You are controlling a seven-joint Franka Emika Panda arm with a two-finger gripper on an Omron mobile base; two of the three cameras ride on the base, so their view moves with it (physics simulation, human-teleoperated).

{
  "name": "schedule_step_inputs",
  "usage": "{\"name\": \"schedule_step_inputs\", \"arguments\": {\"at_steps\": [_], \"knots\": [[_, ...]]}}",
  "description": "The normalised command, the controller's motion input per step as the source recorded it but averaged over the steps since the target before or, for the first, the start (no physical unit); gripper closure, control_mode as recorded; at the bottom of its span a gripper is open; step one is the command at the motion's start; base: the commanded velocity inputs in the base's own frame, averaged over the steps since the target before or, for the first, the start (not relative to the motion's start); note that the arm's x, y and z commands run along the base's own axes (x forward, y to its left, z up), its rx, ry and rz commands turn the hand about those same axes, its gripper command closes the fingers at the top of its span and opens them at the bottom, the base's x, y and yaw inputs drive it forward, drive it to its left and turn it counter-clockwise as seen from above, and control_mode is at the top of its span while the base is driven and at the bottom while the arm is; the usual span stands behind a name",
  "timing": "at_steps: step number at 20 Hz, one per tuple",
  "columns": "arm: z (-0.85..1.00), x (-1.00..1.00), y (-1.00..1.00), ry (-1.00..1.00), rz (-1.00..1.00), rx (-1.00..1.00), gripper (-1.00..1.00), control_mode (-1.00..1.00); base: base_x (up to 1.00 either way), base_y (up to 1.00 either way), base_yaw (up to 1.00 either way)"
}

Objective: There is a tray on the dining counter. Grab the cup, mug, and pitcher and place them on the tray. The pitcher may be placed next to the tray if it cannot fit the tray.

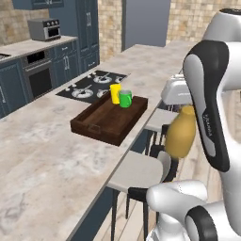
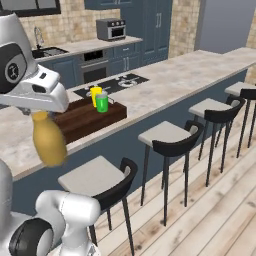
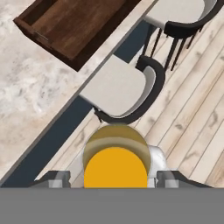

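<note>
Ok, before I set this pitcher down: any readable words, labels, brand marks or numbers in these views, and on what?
Robot arm: small dark lettering runs along the white link, too small and blurred to read.
Cup: no marking can be made out at this size.
Mug, pitcher, tray: no text or marking visible.
Toaster oven on the back counter: no readable text.
Nothing else carries readable text.

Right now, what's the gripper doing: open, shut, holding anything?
Gripper: closed on the pitcher, carried in the air over the bar stools, short of the tray.
</note>
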Motion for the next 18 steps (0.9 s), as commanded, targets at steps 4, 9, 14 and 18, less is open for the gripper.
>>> {"name": "schedule_step_inputs", "arguments": {"at_steps": [4,9,14,18], "knots": [[0.19,0.59,0.11,0.00,0.02,0.01,1.00,-1.00,0.00,0.00,0.00],[0.10,0.82,0.03,0.00,0.00,0.01,1.00,-1.00,0.00,0.00,0.00],[0.06,0.64,0.33,0.00,0.00,0.00,1.00,-1.00,0.00,0.00,0.00],[0.00,0.51,0.38,0.00,0.00,0.00,1.00,-1.00,0.00,0.00,0.00]]}}
